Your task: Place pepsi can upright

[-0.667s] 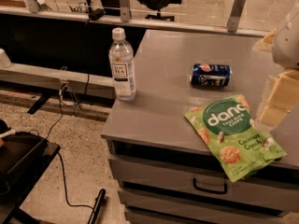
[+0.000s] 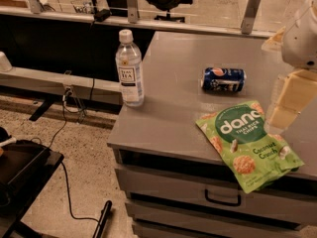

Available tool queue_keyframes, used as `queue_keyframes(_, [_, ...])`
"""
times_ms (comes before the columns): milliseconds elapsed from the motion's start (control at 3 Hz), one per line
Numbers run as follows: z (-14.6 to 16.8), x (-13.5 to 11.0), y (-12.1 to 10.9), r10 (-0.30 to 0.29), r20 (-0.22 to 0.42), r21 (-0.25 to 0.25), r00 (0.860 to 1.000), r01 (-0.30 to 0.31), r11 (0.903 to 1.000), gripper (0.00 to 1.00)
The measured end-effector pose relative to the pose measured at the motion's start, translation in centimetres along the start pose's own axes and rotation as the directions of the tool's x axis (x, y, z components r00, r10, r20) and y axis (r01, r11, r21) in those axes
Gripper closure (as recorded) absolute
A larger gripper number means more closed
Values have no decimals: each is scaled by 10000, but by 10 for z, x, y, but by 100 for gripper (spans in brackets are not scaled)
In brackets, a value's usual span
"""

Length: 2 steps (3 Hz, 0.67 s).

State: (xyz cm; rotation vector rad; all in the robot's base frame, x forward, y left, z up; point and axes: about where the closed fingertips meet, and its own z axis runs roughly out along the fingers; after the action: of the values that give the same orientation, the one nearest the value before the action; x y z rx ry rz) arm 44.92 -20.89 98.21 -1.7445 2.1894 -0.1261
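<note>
The pepsi can [image 2: 223,79] lies on its side on the grey cabinet top [image 2: 168,68], its length running left to right. It is dark blue with a round red-white-blue logo near its left end. My gripper [image 2: 280,114] hangs from the white arm [image 2: 301,33] at the right edge of the camera view. It is to the right of the can and a little nearer the front, above the upper right corner of the chips bag. It is apart from the can and holds nothing that I can see.
A clear tea bottle [image 2: 130,68] with a white cap stands upright near the cabinet's left edge. A green Dang chips bag [image 2: 246,143] lies flat at the front right. Drawers [image 2: 218,195] are below. On the floor at the left are cables and a black table with a black case [image 2: 22,175] on it.
</note>
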Motion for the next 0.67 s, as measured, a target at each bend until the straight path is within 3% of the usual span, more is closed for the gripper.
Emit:
queue_keyframes(333, [13,-18,-28,-681,-119,9,9976,682,9977,0])
queue_keyframes(667, [32,-38,-70,-1309,-376,123,9907,1314,9912,0])
